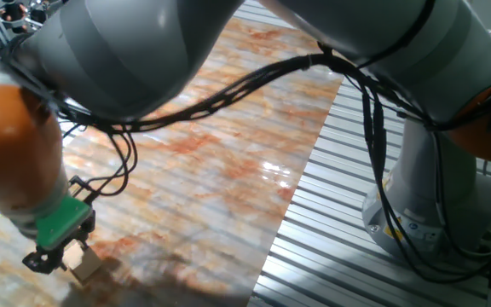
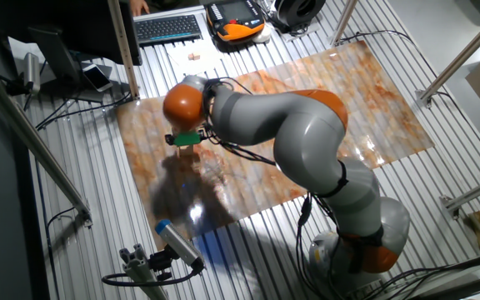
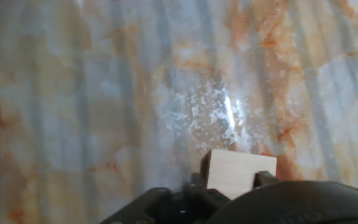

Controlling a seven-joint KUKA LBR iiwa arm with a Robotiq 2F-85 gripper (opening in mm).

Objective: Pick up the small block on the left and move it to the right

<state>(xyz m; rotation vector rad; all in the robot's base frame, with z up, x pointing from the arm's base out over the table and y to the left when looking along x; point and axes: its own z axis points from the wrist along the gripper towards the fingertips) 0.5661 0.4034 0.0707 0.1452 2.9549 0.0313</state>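
Observation:
The small block (image 3: 238,173) is a plain light-tan wooden cube that shows low in the hand view, just right of centre, with a dark fingertip close against each side. My gripper (image 3: 230,186) is closing on it. In one fixed view the block (image 1: 84,266) sits under the green-bodied gripper (image 1: 65,254) near the bottom left corner of the marbled mat (image 1: 211,170). I cannot tell whether the block touches the mat or hangs just above it. In the other fixed view the gripper (image 2: 187,142) is over the mat's left part and the block shows just under the green gripper body.
The arm's grey links and black cables (image 1: 254,81) cross above the mat. Ribbed metal tabletop (image 1: 356,256) surrounds the mat, and the robot base (image 2: 357,242) stands at its near edge. A keyboard (image 2: 167,28), an orange-and-black pendant (image 2: 238,20) and two tiny cubes on paper (image 2: 194,57) lie at the back.

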